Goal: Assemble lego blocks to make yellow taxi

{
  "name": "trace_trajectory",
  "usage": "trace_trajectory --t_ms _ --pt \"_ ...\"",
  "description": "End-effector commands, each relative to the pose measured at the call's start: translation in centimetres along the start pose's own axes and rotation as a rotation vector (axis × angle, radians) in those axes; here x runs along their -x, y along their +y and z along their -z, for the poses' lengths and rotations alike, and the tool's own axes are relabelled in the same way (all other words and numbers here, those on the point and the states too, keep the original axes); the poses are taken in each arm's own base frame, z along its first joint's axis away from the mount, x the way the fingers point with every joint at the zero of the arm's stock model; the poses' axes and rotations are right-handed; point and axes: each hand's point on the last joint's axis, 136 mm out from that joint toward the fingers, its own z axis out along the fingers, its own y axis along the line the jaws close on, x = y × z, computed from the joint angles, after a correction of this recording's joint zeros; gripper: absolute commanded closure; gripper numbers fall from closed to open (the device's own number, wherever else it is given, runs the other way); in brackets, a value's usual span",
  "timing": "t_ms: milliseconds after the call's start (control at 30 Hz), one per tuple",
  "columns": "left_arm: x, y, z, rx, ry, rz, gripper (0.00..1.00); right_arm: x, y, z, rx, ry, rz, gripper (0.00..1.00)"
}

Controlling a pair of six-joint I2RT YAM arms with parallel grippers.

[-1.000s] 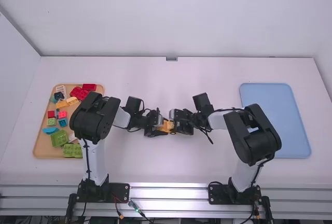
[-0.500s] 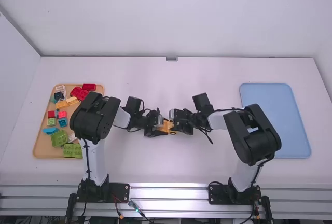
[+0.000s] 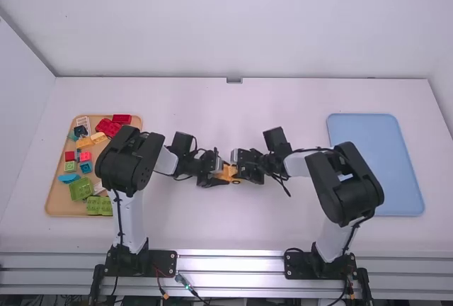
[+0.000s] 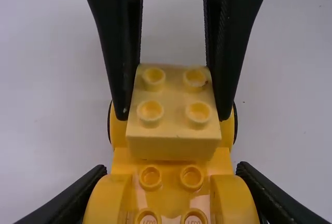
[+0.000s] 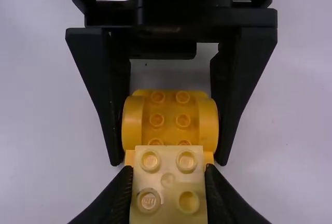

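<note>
Your left gripper (image 3: pixel 221 173) has its black fingers (image 4: pixel 67 198) clamped on the two rounded sides of an orange-yellow plastic vehicle base (image 5: pixel 170 120). Your right gripper (image 3: pixel 240 168) has its black fingers (image 5: pixel 226 195) clamped on opposite sides of a pale yellow, square, four-stud plastic brick (image 4: pixel 175 107). You have the two grippers facing each other, fingertips close together, a little nearer than the middle of the table (image 3: pixel 212 224).

Between them, the brick sits studs-up over the right end of the base; you can't tell from here whether it is pressed fully down. Two rows of studs run along the base between its rounded sides, and the dark edges of wheels (image 4: pixel 235 125) stick out on both sides of its right end.

Farther out on your left lies a tan tray (image 3: pixel 51 203), partly behind the left arm. At its far side you have red blocks (image 3: pixel 122 119) and a white lattice piece (image 3: pixel 83 122), with orange-yellow blocks (image 3: pixel 84 142) just nearer. Around its middle are small red blocks (image 3: pixel 85 156), a blue block (image 3: pixel 85 167) and a curved light-blue piece (image 3: pixel 69 178). Large green blocks (image 3: pixel 81 189) lie toward its near side. Well apart, on your right, is a flat light-blue tray (image 3: pixel 375 168), beyond the right arm's elbow.
</note>
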Motion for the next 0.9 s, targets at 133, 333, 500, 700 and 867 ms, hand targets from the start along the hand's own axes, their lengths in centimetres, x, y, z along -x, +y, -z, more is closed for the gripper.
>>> trace_trajectory --t_ms 133,333,500,700,867 --pt "-2.80 -1.23 -0.34 0.001 0.092 0.052 0.55 -1.51 -0.74 0.69 -0.026 0.038 -0.050 0.74" --pt "-2.74 -1.29 -0.44 -0.002 0.092 0.049 0.54 -1.24 -0.33 0.28 -0.013 0.040 -0.034 0.74" --pt "-2.76 -1.23 -0.37 0.001 0.091 0.050 0.55 -0.82 -0.12 -0.09 -0.006 0.036 -0.013 0.73" --pt "-2.80 -1.24 -0.36 0.001 0.093 0.052 0.54 -0.90 -0.12 -0.04 -0.006 0.037 -0.017 0.73" --pt "-2.76 -1.33 -0.44 -0.003 0.093 0.051 0.55 -1.07 -0.20 -0.05 -0.011 0.048 -0.017 0.72"
